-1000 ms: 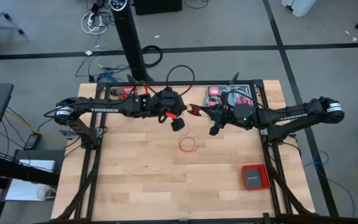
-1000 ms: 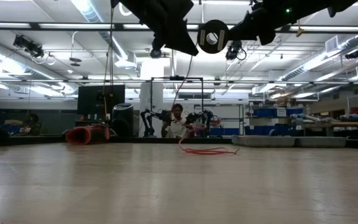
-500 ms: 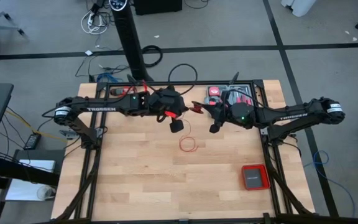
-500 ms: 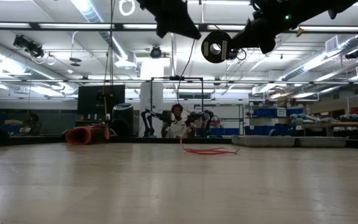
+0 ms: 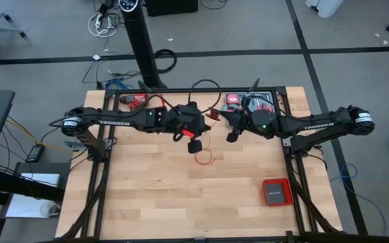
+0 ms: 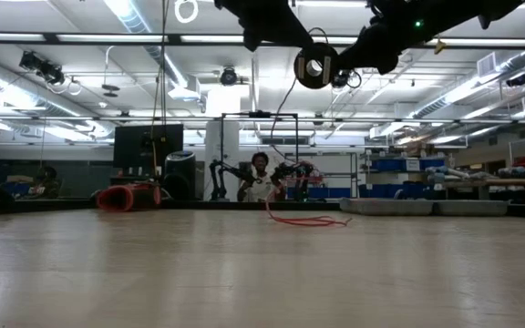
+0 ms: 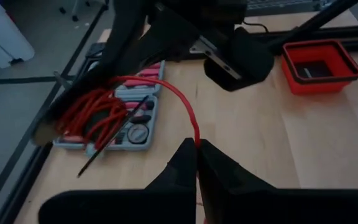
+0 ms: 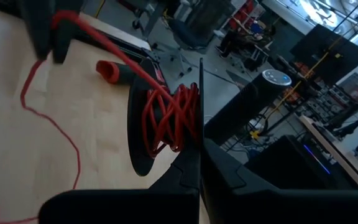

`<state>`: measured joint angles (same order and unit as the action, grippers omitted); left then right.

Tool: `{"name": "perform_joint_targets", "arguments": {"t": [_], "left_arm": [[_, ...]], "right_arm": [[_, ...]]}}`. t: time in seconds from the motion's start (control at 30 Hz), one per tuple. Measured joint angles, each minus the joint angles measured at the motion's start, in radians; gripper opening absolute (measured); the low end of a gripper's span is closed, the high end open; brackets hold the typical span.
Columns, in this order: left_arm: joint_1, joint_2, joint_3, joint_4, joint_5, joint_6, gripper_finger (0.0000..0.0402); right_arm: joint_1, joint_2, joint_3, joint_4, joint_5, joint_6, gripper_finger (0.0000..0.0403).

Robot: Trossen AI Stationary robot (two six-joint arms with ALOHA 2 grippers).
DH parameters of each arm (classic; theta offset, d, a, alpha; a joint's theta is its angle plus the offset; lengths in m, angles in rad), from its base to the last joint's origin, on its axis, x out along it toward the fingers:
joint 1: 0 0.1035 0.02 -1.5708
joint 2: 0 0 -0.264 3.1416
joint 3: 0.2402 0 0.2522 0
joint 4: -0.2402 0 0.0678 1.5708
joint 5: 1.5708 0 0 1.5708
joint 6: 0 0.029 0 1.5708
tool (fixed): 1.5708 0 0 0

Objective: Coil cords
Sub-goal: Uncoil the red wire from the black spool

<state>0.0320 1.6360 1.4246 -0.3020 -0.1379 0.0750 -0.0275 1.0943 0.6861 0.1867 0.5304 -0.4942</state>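
A thin red cord is partly wound on a black spool (image 8: 166,121), also seen in the left wrist view (image 7: 92,118) and high in the low view (image 6: 315,66). From the spool the cord arcs over to my left gripper (image 7: 197,149), which is shut on it above the table's middle. The cord's loose end (image 5: 204,157) lies in a small loop on the wood (image 6: 303,220). My right gripper (image 8: 199,155) is shut on the spool, close to the right of the left gripper. My left gripper pinches the red cord (image 7: 196,134) between its two fingertips, on the stretch that runs from the spool. The fingers slant down and forward toward the spool. The cord arcs slack between spool and fingers. My right gripper pinches the rim of the spool's thin black flange (image 8: 200,134) between its two fingers. The fingers lie nearly level and come from the table's right. The spool is lifted clear of the table, with its discs on edge.
A tool kit case (image 7: 132,118) and a red-and-black drill (image 8: 120,70) lie along the far edge. A flat red box (image 5: 276,192) sits near the right edge. Bare wood (image 5: 154,196) spreads toward the near side.
My left gripper has moved toward the table's right, closer to the spool in my right gripper, and has risen a little, drawing the cord with it. The right gripper and spool have stayed nearly in place.
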Motion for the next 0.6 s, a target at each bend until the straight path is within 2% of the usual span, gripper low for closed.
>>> {"name": "perform_joint_targets", "arguments": {"t": [0.6], "left_arm": [[-0.022, 0.043, -0.001, 0.021, -0.002, 0.0, 0.0007]], "right_arm": [[0.012, 0.0, 0.0, -0.002, 0.0, -0.001, 0.0]]}}
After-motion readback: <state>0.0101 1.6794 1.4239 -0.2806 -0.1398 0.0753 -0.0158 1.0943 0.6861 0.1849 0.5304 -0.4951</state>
